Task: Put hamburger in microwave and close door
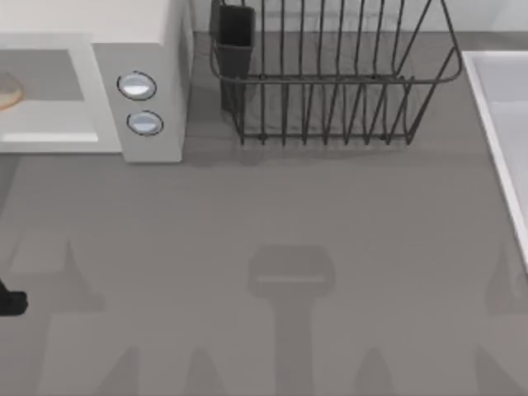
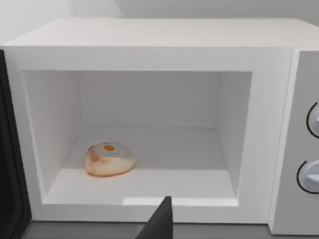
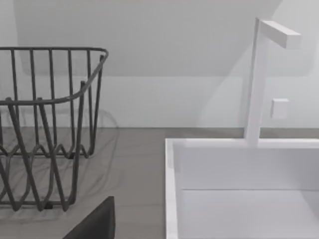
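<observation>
Jaws of both arms: I cannot tell their state. In the left wrist view the hamburger (image 2: 109,159) lies inside the microwave (image 2: 149,45), cavity open. Swinging the door (image 2: 9,199) carelessly could push the microwave along the surface (image 1: 264,214).

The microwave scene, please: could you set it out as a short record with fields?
microwave: off-white box at the table's far left, cavity open to the front
hamburger: lying on the cavity floor, apart from the walls
door: swung open, its dark edge beside the cavity
knobs: two, on the side panel
left gripper: a dark fingertip in front of the cavity
dish rack: dark wire, beside the microwave
sink: white basin at the right
</observation>
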Robot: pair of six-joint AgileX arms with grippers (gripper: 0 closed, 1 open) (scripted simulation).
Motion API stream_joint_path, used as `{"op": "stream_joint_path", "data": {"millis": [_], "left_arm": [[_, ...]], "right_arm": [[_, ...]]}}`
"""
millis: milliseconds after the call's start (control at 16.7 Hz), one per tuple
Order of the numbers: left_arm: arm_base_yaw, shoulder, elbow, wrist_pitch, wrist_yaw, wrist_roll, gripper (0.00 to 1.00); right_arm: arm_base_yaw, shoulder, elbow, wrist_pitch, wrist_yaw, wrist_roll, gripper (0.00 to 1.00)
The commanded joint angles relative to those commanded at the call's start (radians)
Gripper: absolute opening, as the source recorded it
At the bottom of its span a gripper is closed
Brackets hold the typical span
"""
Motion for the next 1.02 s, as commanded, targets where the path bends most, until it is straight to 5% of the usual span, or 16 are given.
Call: {"op": "stream_joint_path", "data": {"millis": [360, 1020], "left_arm": [[0.0, 0.0, 0.0, 0.0, 0.0, 0.0, 0.02], [0.016, -0.013, 0.001, -0.014, 0.016, 0.0, 0.0]], "right_arm": [[0.0, 0.0, 0.0, 0.0, 0.0, 0.0, 1.0], [0.0, 0.0, 0.0, 0.0, 0.0, 0.0, 1.0]]}}
